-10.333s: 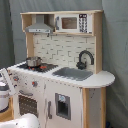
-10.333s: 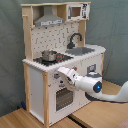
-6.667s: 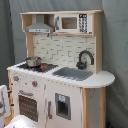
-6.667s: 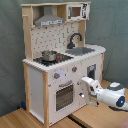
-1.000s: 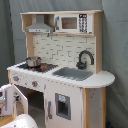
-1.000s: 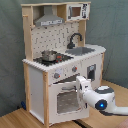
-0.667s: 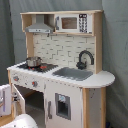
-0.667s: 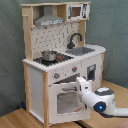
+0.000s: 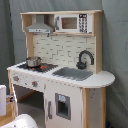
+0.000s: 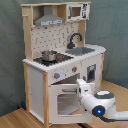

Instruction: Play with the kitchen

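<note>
The kitchen (image 9: 65, 75) (image 10: 60, 60) is a tall white and light-wood toy. It has a black hob (image 9: 37, 66), a grey sink (image 9: 74, 73), a black faucet (image 10: 75, 39), a hood and a small microwave (image 9: 70, 22). A small metal pot (image 10: 49, 55) sits on the hob. In the second exterior view my gripper (image 10: 80, 87) is at the top right edge of the windowed oven door (image 10: 64, 102), which leans outward. The first exterior view shows the oven cavity (image 9: 30, 97) uncovered, with only white arm parts at the first exterior view's left edge and bottom.
A grey curtain hangs behind the kitchen. The kitchen stands on a wooden floor (image 10: 15, 120). My white arm (image 10: 102, 107), with a blue light on it, fills the space in front of the oven at the second exterior view's lower right.
The oven door was shut several seconds ago and now leans open. The arm backed away, then returned to the door; over the last second it shifted slightly lower and outward.
</note>
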`<state>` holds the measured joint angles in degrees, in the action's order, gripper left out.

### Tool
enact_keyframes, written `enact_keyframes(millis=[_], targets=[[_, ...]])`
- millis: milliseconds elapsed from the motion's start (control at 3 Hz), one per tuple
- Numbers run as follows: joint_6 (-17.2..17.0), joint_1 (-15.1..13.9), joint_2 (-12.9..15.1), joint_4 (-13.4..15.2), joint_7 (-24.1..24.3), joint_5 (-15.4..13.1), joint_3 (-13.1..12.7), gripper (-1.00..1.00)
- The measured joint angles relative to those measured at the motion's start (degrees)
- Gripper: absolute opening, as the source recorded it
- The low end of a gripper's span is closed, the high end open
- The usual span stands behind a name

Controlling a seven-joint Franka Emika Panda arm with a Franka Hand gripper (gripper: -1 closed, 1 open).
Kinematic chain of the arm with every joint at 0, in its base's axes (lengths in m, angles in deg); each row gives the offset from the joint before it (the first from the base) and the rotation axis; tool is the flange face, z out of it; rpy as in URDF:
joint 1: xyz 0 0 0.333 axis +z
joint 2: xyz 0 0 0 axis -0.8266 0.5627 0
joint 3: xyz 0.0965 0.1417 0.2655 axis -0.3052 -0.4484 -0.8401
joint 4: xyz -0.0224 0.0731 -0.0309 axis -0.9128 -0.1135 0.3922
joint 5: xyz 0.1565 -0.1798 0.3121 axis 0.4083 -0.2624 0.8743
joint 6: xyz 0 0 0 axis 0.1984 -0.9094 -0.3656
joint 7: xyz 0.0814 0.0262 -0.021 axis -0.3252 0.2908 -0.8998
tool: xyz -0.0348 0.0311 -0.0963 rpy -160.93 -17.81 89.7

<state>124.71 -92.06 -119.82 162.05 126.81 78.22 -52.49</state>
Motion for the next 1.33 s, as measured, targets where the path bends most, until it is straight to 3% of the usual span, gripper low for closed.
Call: enact_keyframes(millis=[333, 667, 1000, 1333], targets=[[-1.0, -0.1, 0.4, -0.5, 0.0, -0.2, -0.6, -1.0], [-1.1, -0.1, 0.5, -0.5, 0.1, -0.2, -0.8, 1.0], [-4.8, 1.1, 1.2, -1.4, 0.7, -2.8, 0.2, 1.0], [-6.1, 2.9, 1.2, -1.4, -0.7, -5.9, 4.4, 1.0]])
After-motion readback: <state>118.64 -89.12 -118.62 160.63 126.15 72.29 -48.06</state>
